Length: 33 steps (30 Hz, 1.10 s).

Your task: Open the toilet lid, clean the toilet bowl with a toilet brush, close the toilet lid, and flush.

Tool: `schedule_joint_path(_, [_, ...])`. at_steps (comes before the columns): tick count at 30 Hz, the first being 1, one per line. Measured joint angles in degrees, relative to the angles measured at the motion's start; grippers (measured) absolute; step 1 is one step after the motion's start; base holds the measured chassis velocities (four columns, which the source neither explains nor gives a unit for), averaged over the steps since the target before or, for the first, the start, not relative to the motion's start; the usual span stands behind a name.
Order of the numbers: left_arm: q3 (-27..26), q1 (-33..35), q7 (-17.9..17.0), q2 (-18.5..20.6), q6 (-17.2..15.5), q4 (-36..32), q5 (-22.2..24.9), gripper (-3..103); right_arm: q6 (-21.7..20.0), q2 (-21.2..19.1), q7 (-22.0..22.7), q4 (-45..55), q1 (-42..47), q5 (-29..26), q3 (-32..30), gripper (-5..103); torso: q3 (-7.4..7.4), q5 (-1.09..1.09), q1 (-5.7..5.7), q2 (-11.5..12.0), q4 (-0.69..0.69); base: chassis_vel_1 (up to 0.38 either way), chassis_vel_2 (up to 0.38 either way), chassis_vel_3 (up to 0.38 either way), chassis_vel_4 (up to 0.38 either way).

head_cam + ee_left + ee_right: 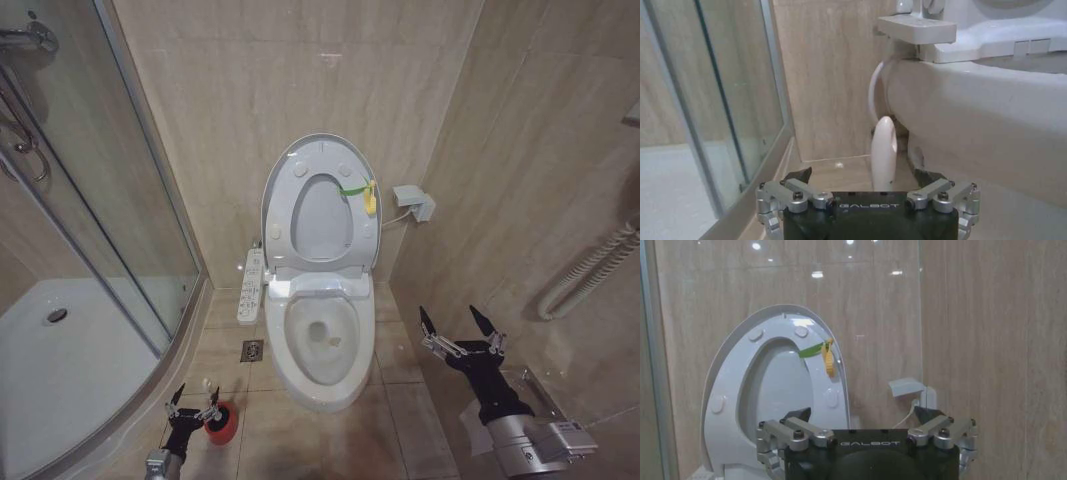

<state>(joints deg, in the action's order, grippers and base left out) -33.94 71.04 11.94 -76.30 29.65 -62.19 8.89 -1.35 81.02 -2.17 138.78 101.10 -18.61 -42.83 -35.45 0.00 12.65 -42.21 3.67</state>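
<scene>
The toilet lid [322, 160] is already open: it stands upright against the back wall together with the seat ring [322, 215], with a yellow-green tag [368, 196] at its 3 o'clock edge. So the first step looks finished. The toilet bowl [320, 350] lies uncovered in the middle of the floor, a little water at the bottom, and I see no brush in it yet.

The toilet brush [884, 152] is in its red holder [224, 425] on the floor, at about 8 o'clock from the bowl, beside the shower glass [130, 200]. The left gripper [192, 402] hangs just above the holder with its fingers spread, and in the left wrist view the white handle rises between the two open fingers — not yet grasped, as far as I can judge. The right gripper [458, 322] is at about 3 o'clock from the bowl, near the side wall, also released and holding nothing, pointing toward the raised lid.

What is left, in my judgement, is nearly everything: taking the brush, scrubbing the bowl, lowering the lid and flushing — the control panel [251, 286] sits at 10 o'clock from the bowl.
</scene>
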Motion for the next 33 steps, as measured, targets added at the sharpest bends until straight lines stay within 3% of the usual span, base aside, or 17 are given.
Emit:
schedule_joint_path(26, [0.1,-2.6,1.5,-1.2,1.7,2.6,-0.3,100,0.0,0.0,0.0,0.0,0.0,0.0,0.0,100,0.01,0.00,0.00,0.0,0.00,0.000,0.000,0.000,0.000])
schedule_joint_path(27, [0.0,-2.5,1.6,-1.2,1.7,2.5,-0.2,83,0.0,0.0,0.0,0.0,0.0,0.0,0.0,100,0.01,0.00,0.00,0.0,-0.01,0.000,0.000,0.000,0.000])
schedule_joint_path(32, [-0.2,-2.4,2.2,-1.2,1.9,2.6,-0.1,83,0.0,0.0,0.0,0.0,0.0,0.0,0.0,100,0.00,0.00,0.00,0.0,0.00,0.000,0.000,0.000,0.000])
schedule_joint_path(33, [-0.2,-2.3,2.3,-1.2,1.9,2.6,-0.1,55,0.0,0.0,0.0,0.0,0.0,0.0,0.0,100,0.01,0.00,0.00,0.0,0.00,0.000,0.000,0.000,0.000])
